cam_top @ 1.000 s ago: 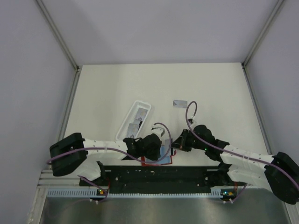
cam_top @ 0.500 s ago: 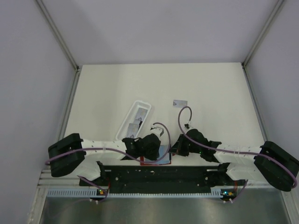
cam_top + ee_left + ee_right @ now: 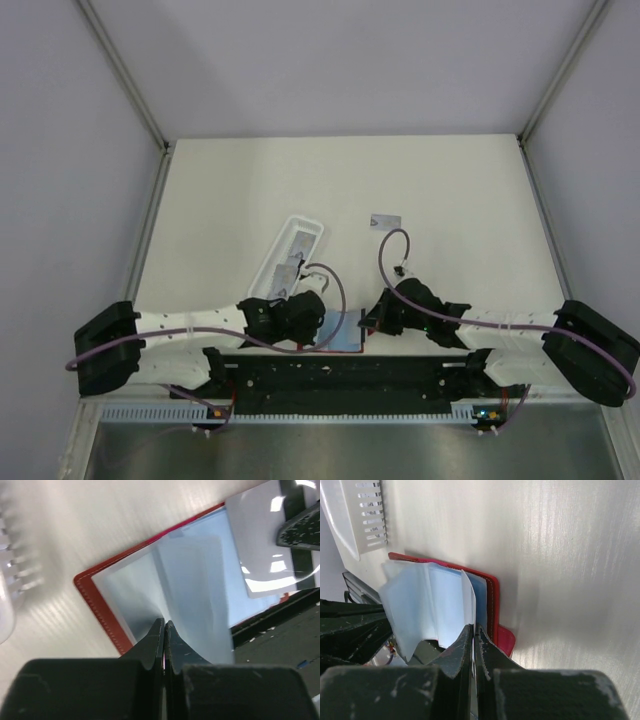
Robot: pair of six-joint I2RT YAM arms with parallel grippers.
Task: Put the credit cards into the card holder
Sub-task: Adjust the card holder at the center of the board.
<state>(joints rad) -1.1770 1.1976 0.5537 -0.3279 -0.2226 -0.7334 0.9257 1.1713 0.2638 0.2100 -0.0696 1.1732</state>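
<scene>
Left end effector (image 3: 164,626) closed on pocket leaf of card holder (image 3: 102,607), open at tabletop (image 3: 450,200) 6 o'clock edge. Right end effector (image 3: 472,630) closed on credit card.

The card holder (image 3: 102,612) had a red, leather-like cover with a stitched edge, matt rather than shiny. Its sleeves (image 3: 190,590) were thin translucent plastic with a faint sheen. The credit card (image 3: 265,550) seemed glossy, though glare blurred it. The table (image 3: 560,555) was matt white and finely streaked, the tray (image 3: 350,510) smooth white plastic. The right gripper (image 3: 473,629) had fingers (image 3: 451,657) of scuffed black plastic.
</scene>
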